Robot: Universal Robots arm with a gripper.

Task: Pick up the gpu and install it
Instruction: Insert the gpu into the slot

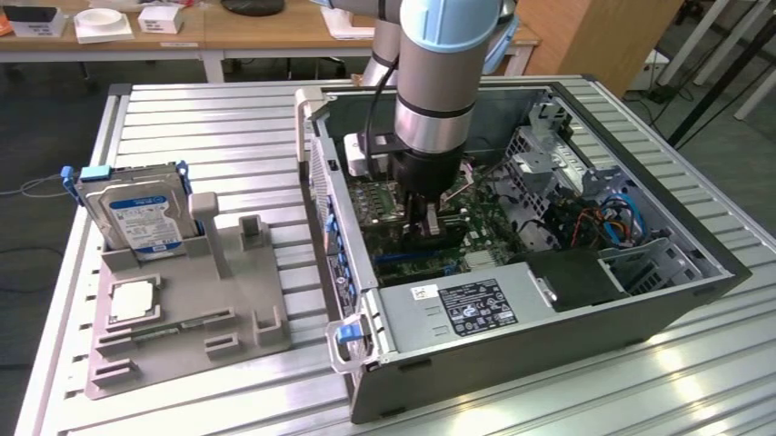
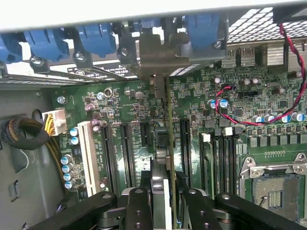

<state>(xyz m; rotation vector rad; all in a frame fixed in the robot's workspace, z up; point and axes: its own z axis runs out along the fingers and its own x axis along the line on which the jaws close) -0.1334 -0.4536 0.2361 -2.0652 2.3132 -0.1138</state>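
Over the motherboard (image 2: 120, 98), arm (image 1: 434, 91) upright, end effector (image 2: 164, 194) clamping gpu (image 2: 163, 139)

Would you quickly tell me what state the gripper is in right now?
Gripper: part open, holding the gpu by its edge.

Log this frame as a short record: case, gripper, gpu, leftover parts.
case: lying open on its side
gripper: inside case, holding gpu
gpu: held edge-on above motherboard slots; seated or not, cannot tell
tray: beside case; hard drive upright, CPU flat
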